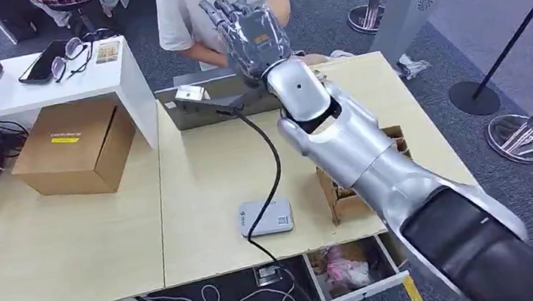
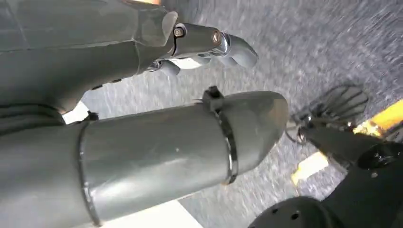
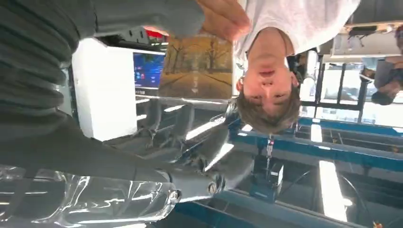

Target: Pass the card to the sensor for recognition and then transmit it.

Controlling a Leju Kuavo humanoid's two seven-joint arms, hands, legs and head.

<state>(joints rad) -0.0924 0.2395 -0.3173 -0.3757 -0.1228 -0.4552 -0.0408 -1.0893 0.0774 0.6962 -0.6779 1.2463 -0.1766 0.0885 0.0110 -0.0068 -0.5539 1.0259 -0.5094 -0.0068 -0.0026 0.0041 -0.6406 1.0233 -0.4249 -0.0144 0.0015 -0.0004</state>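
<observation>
My right hand is raised over the far edge of the table, fingers pointing up, in front of a person in a white shirt. In the right wrist view a card printed with an autumn road stands by my fingers. The person's hand pinches its edge, and my thumb reaches to it beside the person's fingers. The grey card sensor lies flat near the table's front edge with a black cable passing over it. My left hand hangs over the floor holding nothing.
A grey tray-like device sits at the table's far edge. A cardboard box stands at left and an open carton under my right arm. Stanchion bases stand on the carpet at right.
</observation>
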